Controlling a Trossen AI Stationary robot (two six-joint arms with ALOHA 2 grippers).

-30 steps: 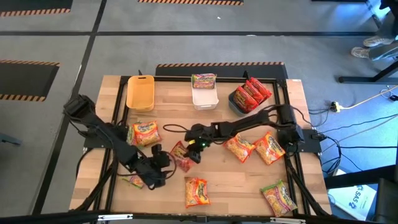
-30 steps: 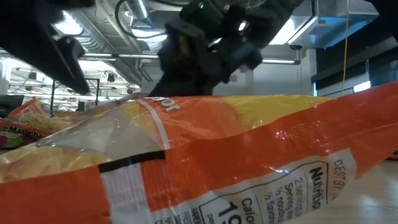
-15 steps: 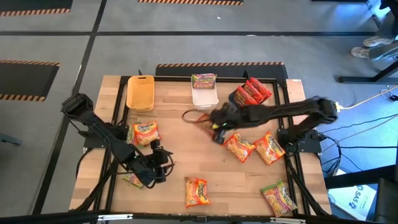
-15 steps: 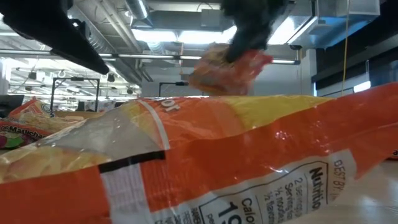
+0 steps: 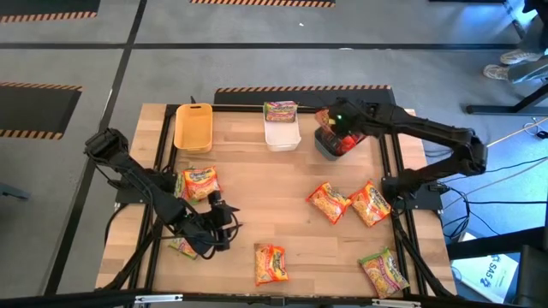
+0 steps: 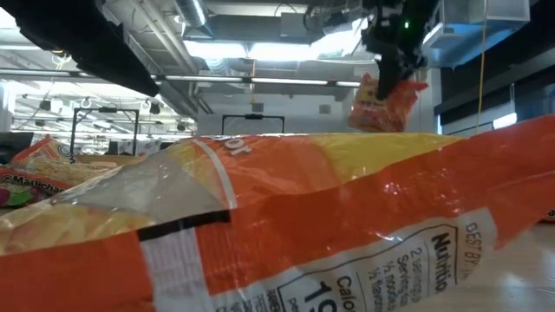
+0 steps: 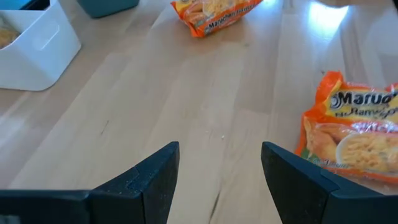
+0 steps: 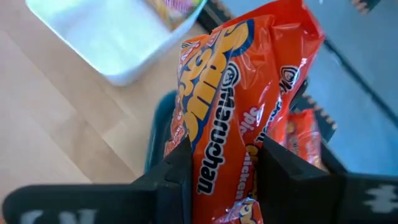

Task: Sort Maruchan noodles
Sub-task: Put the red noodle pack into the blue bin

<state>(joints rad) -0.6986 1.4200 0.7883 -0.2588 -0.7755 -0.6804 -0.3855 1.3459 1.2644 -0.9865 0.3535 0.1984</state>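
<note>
**Red packet over the grey bin**

Wooden counter carries loose packets. Right hand grips 1 red packet above the grey bin; released off-centre, it could catch the stacked packets and slide out. Left hand hangs open, empty.

we see three bins along the table's far edge, loose packets scattered nearer, one packet hanging over the rightmost bin.
</note>
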